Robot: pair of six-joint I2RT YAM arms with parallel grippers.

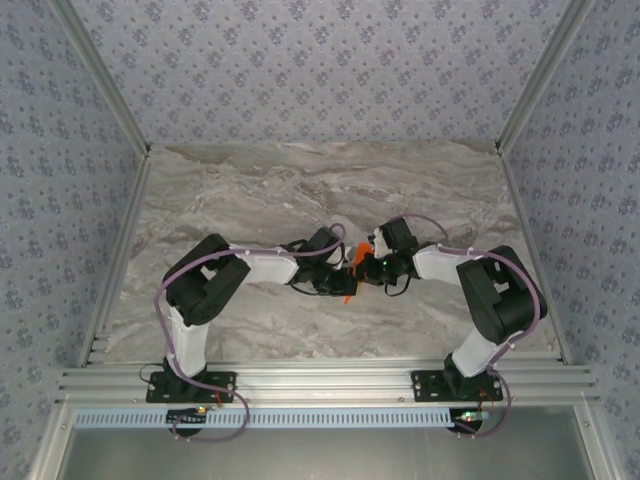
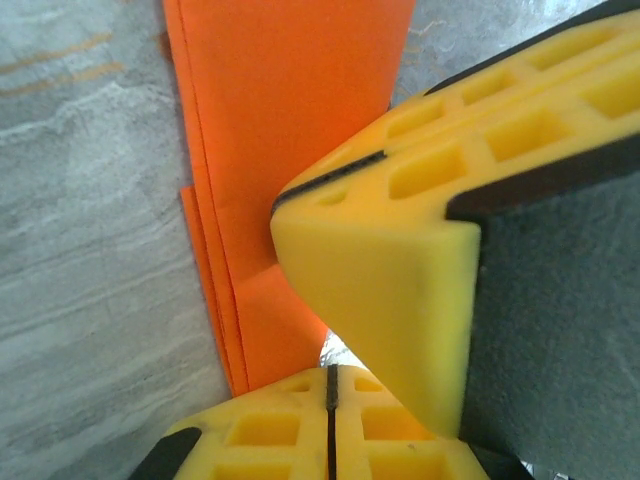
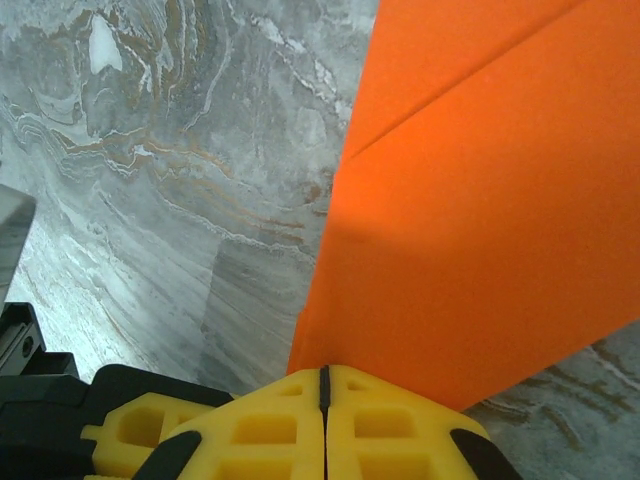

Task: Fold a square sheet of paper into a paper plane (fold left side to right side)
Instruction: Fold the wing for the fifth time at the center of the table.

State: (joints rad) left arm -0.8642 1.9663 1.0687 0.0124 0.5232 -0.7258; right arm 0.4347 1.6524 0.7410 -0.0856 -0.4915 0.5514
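Both arms meet mid-table. The slim, bright orange-red folded paper plane (image 1: 354,262) stands up off the grey marbled tabletop (image 1: 250,190) between them, at dead centre of the table. Its long axis runs roughly 12 to 6 in the overhead view, tipped a little toward 1.

The left gripper (image 1: 335,285) is at the paper's 9 o'clock and the right gripper (image 1: 372,268) at its 3 o'clock. Both are right up against it, neither clearly nearer.

Right wrist view: the right gripper (image 3: 323,372) has its yellow fingers pressed together, and the paper plane (image 3: 480,230) fans out of the tips toward 1 o'clock with a crease showing. That's a pinch on the paper.

Left wrist view: the left gripper (image 2: 330,375) is also pressed together. The paper plane (image 2: 290,100) comes down from 12 with its layered edges stacked, and its lower end touches the fingertips just at 10 o'clock of the seam. I can't tell if any layer is actually caught there. The right gripper (image 2: 276,202) pokes in from 2 o'clock, its tip on the paper's right edge (very tight quarters, yellow on yellow).

Judgement: a left-over-right fold hinges on that 12–6 axis. The left side has to swing toward 3 but the right pinch is about to let go. The plane is partly formed, not finished.
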